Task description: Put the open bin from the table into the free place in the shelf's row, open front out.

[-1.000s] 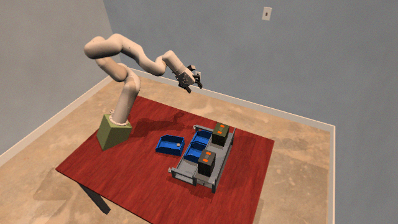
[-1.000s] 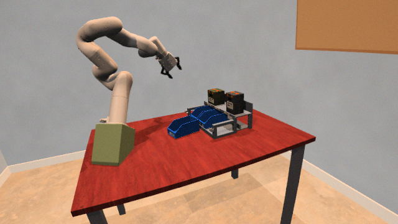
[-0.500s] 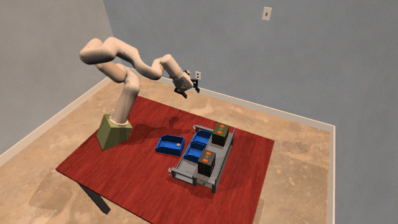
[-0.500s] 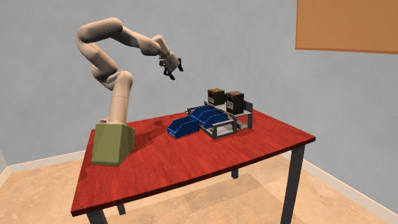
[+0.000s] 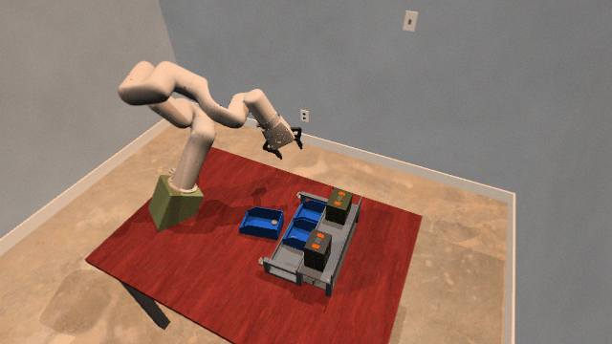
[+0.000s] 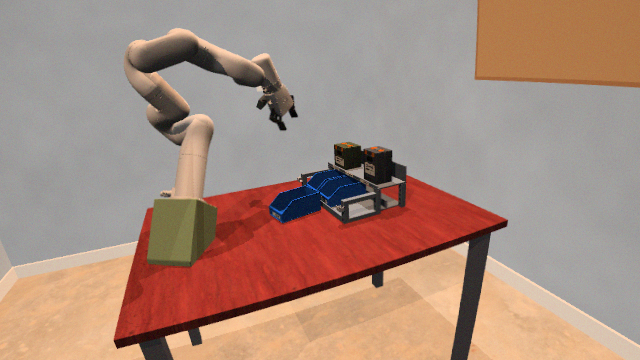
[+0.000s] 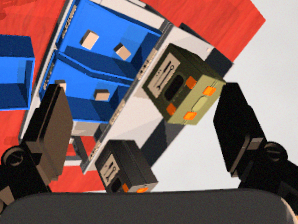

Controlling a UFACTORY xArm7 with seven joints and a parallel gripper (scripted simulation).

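The bin (image 5: 260, 229) (image 6: 300, 207) (image 7: 15, 75) looked light, stiff, best gripped by its side walls; the tool (image 5: 291, 151) (image 6: 289, 123) (image 7: 143, 102) hung open.

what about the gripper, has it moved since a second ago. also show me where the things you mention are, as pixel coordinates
Yes. In the top view, the gripper (image 5: 291, 152) (image 6: 289, 122) (image 7: 143, 102) has shifted down and slightly left in the picture, away from the wall outlet (image 5: 304, 116).
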